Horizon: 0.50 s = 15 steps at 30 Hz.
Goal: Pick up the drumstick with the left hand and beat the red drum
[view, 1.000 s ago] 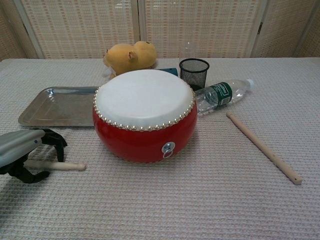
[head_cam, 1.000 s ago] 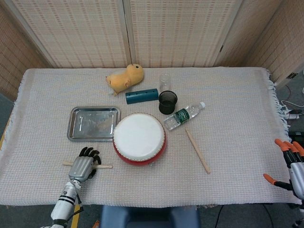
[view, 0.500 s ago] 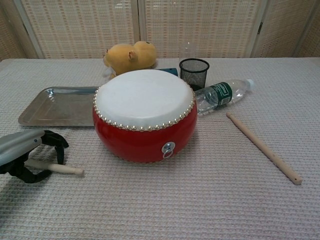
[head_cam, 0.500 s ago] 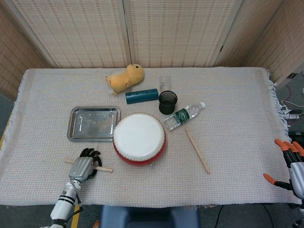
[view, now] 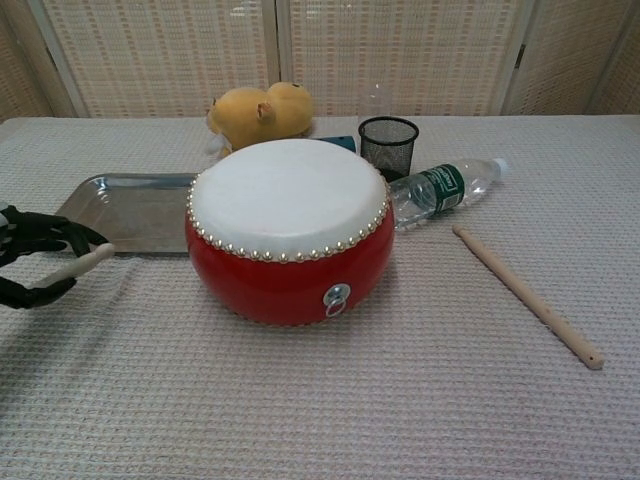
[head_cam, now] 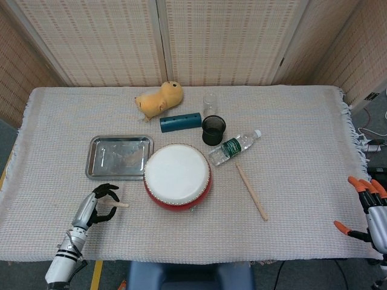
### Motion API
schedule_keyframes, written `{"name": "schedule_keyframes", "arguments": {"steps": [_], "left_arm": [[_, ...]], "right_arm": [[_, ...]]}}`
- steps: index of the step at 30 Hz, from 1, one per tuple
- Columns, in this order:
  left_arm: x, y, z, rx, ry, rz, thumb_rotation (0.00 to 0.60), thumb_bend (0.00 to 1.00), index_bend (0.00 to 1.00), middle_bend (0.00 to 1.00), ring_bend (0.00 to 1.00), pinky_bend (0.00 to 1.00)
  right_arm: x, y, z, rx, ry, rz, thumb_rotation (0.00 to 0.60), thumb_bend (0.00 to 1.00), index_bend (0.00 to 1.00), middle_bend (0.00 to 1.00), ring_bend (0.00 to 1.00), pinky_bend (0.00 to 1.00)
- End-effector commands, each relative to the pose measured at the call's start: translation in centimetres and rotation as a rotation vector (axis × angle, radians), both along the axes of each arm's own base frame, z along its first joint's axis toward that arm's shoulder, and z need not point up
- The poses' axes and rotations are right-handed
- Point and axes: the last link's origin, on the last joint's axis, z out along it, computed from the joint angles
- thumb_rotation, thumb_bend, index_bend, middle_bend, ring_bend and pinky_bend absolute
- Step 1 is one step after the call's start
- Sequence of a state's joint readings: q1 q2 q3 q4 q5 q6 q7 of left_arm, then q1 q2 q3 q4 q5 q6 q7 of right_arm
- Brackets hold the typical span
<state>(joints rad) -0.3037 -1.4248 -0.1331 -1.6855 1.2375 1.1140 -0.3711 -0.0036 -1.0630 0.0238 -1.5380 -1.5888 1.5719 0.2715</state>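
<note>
The red drum (head_cam: 178, 178) (view: 290, 232) with its white skin stands in the middle of the table. My left hand (head_cam: 97, 203) (view: 30, 262) is left of the drum and holds a pale wooden drumstick (head_cam: 115, 205) (view: 82, 263), lifted off the cloth with its tip pointing toward the drum. A second drumstick (head_cam: 251, 191) (view: 526, 294) lies flat on the cloth to the right of the drum. My right hand (head_cam: 367, 211), with orange fingertips, hangs open at the table's right edge, holding nothing.
A metal tray (head_cam: 118, 157) (view: 128, 211) lies behind my left hand. A water bottle (head_cam: 234, 146), black mesh cup (head_cam: 213, 130), blue cylinder (head_cam: 180, 121), clear glass (head_cam: 210, 103) and yellow plush toy (head_cam: 159, 99) sit behind the drum.
My left hand has closed on the drumstick and lifted it off the cloth, tilting the stick upward. The right hand has not moved.
</note>
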Motion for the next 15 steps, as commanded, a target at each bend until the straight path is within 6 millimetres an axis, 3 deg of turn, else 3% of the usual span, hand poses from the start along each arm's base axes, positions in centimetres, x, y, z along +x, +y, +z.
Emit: {"name": "schedule_keyframes", "arguments": {"steps": [1, 15], "left_arm": [[-0.9, 0.4, 3.8, -0.023, -0.436, 0.117, 0.6, 0.41, 0.53, 0.24, 0.11, 0.08], [-3.6, 0.9, 4.2, -0.264, -1.015, 0.261, 0.6, 0.41, 0.53, 0.26, 0.13, 0.1]], "right_arm": [[0.1, 0.0, 0.0, 0.002, 0.001, 0.002, 0.6, 0.09, 0.04, 0.13, 0.0, 0.04], [0.5, 0.1, 0.0, 0.001, 0.011, -0.001, 0.6, 0.09, 0.04, 0.13, 0.0, 0.04]]}}
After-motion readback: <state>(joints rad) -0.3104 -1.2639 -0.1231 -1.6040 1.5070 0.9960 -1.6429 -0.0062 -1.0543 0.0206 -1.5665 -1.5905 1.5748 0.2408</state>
